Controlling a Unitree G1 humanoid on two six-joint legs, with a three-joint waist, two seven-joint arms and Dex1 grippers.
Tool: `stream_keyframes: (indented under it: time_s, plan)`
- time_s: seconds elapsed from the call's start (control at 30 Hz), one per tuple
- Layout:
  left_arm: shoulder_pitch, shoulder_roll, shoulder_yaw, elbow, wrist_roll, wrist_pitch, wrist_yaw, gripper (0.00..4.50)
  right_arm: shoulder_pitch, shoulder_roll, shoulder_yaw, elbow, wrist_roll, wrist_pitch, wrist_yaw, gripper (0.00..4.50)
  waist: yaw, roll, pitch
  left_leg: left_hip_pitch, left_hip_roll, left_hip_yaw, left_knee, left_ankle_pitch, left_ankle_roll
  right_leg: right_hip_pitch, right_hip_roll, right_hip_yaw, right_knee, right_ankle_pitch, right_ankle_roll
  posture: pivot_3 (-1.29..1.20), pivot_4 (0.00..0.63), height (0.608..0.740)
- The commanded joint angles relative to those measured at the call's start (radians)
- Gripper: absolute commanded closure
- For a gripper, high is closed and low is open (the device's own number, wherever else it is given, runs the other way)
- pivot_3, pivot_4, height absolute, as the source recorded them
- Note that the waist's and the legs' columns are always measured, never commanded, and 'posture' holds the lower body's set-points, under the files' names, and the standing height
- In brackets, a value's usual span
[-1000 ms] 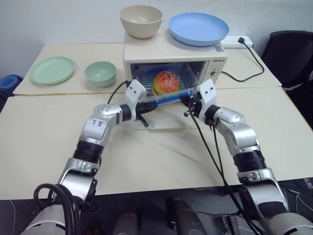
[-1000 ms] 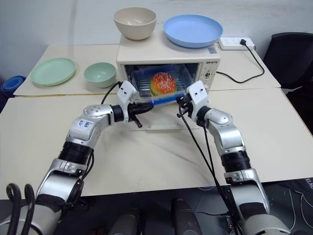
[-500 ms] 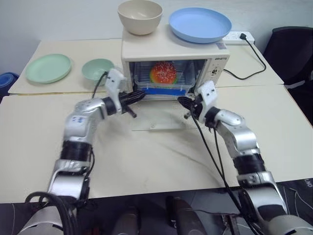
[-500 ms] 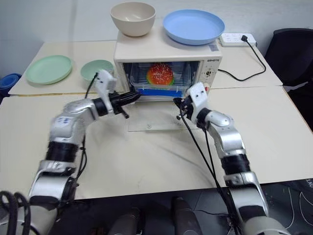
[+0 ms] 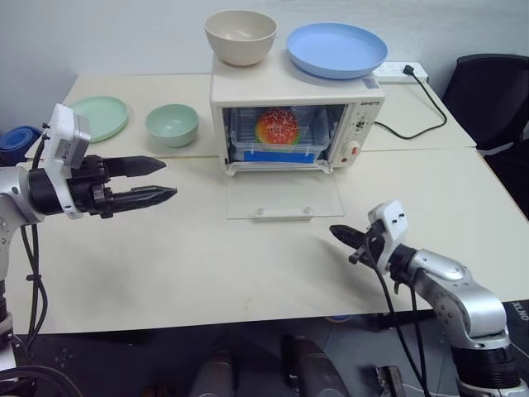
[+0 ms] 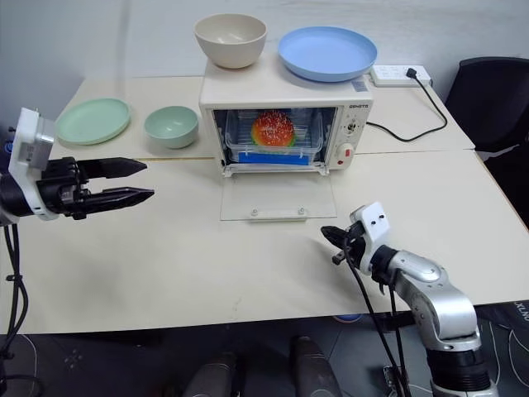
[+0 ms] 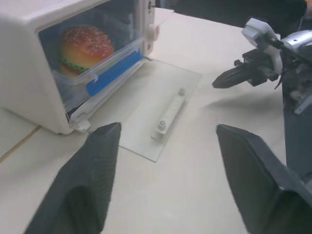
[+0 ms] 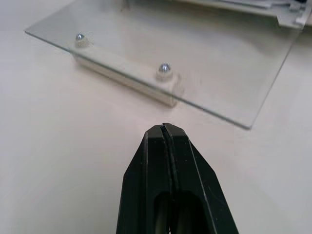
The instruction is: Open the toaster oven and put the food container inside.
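Well inside the toaster oven (image 5: 295, 112), food container (image 5: 277, 134) clears the door (image 5: 283, 197) edge.

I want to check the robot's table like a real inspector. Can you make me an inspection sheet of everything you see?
Surface: cream table, bare in front.
Job's things: toaster oven, glass door dropped flat; food container with burger inside.
Clutter: beige bowl and blue plate on the oven; green bowl, green plate behind.
Grippers: left gripper open, empty; right gripper shut, empty.
Cables: black cord to power strip.
Surroundings: black chair, wall.
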Motion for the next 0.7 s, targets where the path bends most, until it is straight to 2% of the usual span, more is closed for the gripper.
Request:
stream_keyframes:
  time_s: [0.03, 0.23, 0.4, 0.57, 0.7]
  plan:
    - [-0.017, 0.016, 0.019, -0.01, -0.008, -0.025, 0.015, 0.02, -0.049, 0.042, 0.019, 0.084, -0.049, -0.08, -0.04, 4.5, -0.001, 0.0, 0.0, 0.0, 0.0, 0.0, 0.0, 0.0, 0.0, 0.0, 0.0, 0.0, 0.0, 0.0, 0.0, 0.0, 0.15, 0.74]
    - [-0.048, -0.007, 0.006, 0.016, 0.023, -0.077, 0.076, 0.02, -0.159, 0.092, 0.046, 0.265, -0.099, -0.187, -0.025, 4.5, -0.006, 0.0, 0.0, -0.001, 0.001, 0.0, -0.001, -0.001, -0.001, -0.003, -0.001, 0.0, 0.003, 0.0, 0.0, 0.0, 0.15, 0.74]
    - [-0.059, -0.009, -0.002, 0.031, 0.037, -0.102, 0.102, 0.02, -0.217, 0.09, 0.009, 0.253, -0.059, -0.193, -0.006, 4.5, -0.006, 0.0, 0.0, -0.001, 0.001, 0.0, -0.001, -0.002, -0.001, -0.003, -0.004, 0.0, 0.003, 0.0, 0.0, 0.0, 0.15, 0.74]
    - [-0.043, -0.013, 0.005, 0.051, 0.043, -0.131, 0.116, 0.02, -0.323, -0.005, -0.107, 0.115, 0.099, -0.074, 0.043, 4.5, -0.006, 0.002, 0.001, -0.001, 0.001, 0.0, -0.001, -0.002, -0.001, -0.003, -0.005, 0.0, 0.004, 0.0, 0.001, 0.0, 0.15, 0.74]
    - [-0.031, -0.019, 0.009, 0.063, 0.048, -0.153, 0.123, 0.02, -0.401, -0.091, -0.179, 0.113, 0.187, 0.014, 0.068, 4.5, -0.003, 0.002, 0.001, -0.001, 0.002, -0.001, -0.001, -0.002, -0.001, -0.003, -0.004, 0.0, 0.003, 0.0, 0.0, 0.0, 0.15, 0.74]
